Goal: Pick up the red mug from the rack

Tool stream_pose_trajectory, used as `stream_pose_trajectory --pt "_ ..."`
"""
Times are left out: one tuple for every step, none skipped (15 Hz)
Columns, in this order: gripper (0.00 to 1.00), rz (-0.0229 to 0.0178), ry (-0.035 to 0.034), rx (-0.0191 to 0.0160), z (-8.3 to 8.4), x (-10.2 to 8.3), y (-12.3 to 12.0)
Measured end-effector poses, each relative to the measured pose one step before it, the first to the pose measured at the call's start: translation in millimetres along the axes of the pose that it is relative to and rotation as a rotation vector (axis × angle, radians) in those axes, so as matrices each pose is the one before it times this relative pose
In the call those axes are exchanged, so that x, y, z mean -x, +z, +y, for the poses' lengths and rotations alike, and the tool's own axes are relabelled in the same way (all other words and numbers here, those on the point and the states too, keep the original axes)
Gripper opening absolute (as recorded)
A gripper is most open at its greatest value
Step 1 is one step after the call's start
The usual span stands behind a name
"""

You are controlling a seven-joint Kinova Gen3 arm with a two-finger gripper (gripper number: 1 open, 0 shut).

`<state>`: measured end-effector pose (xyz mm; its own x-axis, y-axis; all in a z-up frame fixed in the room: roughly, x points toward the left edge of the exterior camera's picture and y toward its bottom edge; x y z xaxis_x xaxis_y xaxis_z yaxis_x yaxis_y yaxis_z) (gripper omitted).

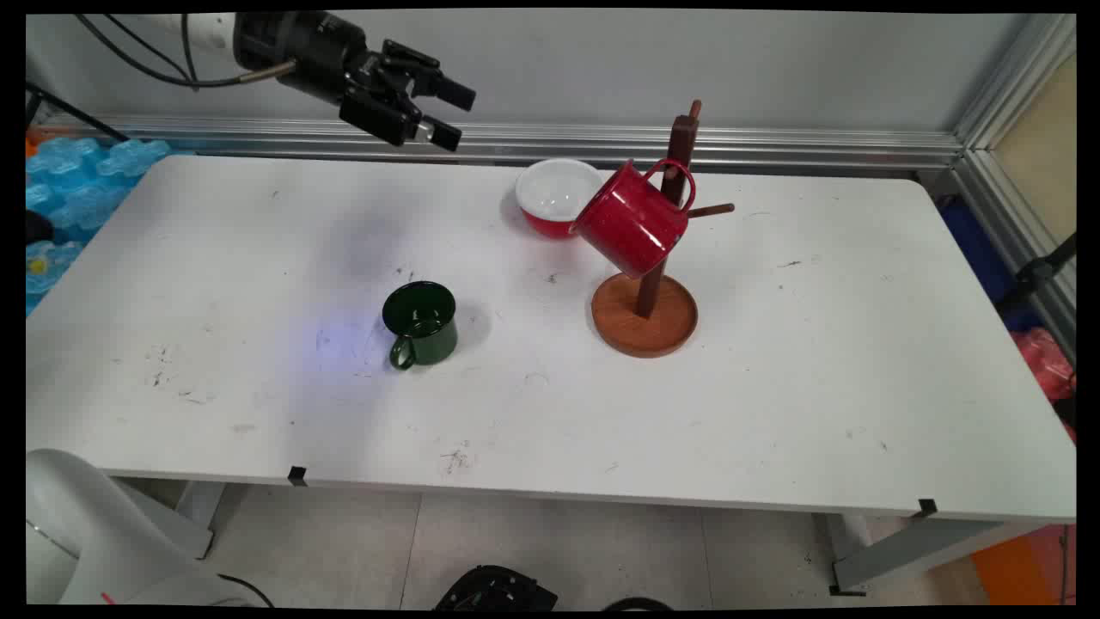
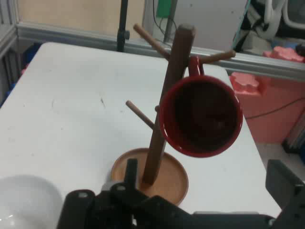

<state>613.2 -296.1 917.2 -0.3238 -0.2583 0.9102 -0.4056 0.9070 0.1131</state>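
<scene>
Red mug (image 1: 632, 225) hangs by its handle on a peg of the wooden mug tree (image 1: 646, 309), tilted with its mouth toward ten o'clock, right of the table's (image 1: 773, 387) middle. Just behind it, at ten o'clock, sits a red bowl (image 1: 557, 199) with a white inside. A dark green mug (image 1: 419, 323) stands well apart at nine o'clock from the tree. High up at the far left, the gripper (image 1: 454, 113) hovers in the air, fingers spread, holding nothing.

From the hand, the red mug (image 2: 200, 117) shows its open mouth beside the tree's (image 2: 164, 107) post; the bowl's (image 2: 26, 200) white rim lies at seven o'clock.
</scene>
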Motion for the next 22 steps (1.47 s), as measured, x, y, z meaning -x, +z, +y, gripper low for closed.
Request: stream_pose_trajectory --pt "1.0 -0.01205 0.00333 0.00239 -0.42 0.74 2.69" --pt "1.0 -0.00899 0.00293 0.00136 -0.58 0.28 2.39" --pt "1.0 -0.00885 0.00271 0.00153 -0.48 0.16 2.6" --pt "1.0 -0.00782 0.00287 0.00231 -0.4 -0.01 2.77" --pt "1.0 -0.00552 0.0027 0.00331 -0.17 -0.33 2.66" --pt "1.0 -0.00519 0.00246 0.00328 -0.06 -0.41 3.06" --pt "1.0 -0.00315 0.00284 0.00388 0.07 -0.84 3.28" --pt "1.0 -0.00101 0.00181 0.0039 0.22 -0.98 3.15" --pt "1.0 -0.00047 0.00112 0.00267 0.2 -0.7 2.06" --pt "1.0 0.00047 0.00198 0.00513 0.47 -1.21 3.39" --pt "1.0 0.00112 0.00245 0.00572 0.64 -1.48 3.88" --pt "1.0 0.00177 0.00206 0.0065 0.74 -1.58 4.11" --pt "1.0 0.00173 0.00198 0.00582 0.61 -1.36 3.56" --pt "1.0 0.00102 0.00122 0.00347 0.33 -0.82 2.25" --pt "1.0 0.0022 0.00143 0.00639 0.68 -1.31 3.5" --pt "1.0 0.00215 0.00169 0.00686 0.8 -1.41 3.83" --pt "1.0 0.00224 0.00206 0.00685 0.75 -1.38 3.81" --pt "1.0 0.00166 0.00179 0.00646 0.75 -1.1 3.27" --pt "1.0 0.00204 0.00186 0.00672 0.69 -1.23 3.68" --pt "1.0 0.00154 0.00224 0.00723 0.78 -1.11 3.59" --pt "1.0 0.00145 0.0016 0.00583 0.73 -0.9 3.06" --pt "1.0 0.00112 0.00097 0.00408 0.45 -0.61 1.97"
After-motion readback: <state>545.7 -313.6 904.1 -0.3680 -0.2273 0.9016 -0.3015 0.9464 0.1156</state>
